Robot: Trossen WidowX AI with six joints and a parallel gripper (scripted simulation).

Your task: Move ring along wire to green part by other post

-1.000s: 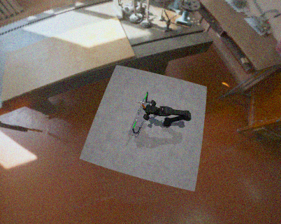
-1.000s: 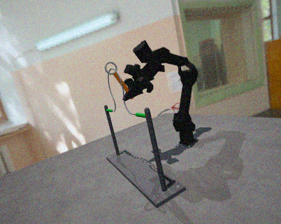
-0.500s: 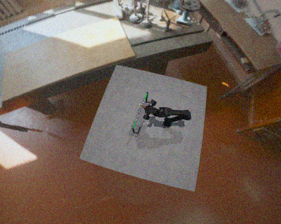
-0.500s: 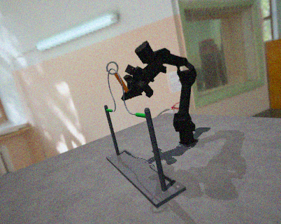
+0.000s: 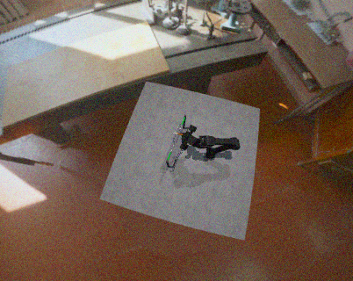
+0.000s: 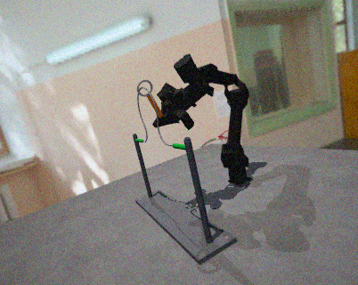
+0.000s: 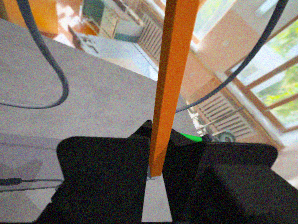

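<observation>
Exterior view: ring (image 6: 144, 87) at wire's crest, far post (image 6: 142, 166) down-left.
Gripper (image 6: 163, 112) clamped on orange handle (image 6: 154, 105), slanting up-left toward ring.

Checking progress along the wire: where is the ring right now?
In the exterior view the ring is up at the wire's peak, above the far post, left of the hand gripping its orange handle.

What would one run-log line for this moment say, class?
hand: shut on orange handle | ring: raised near top of wire arch | contact with grey wire: cannot tell | green ends: not reached
</observation>
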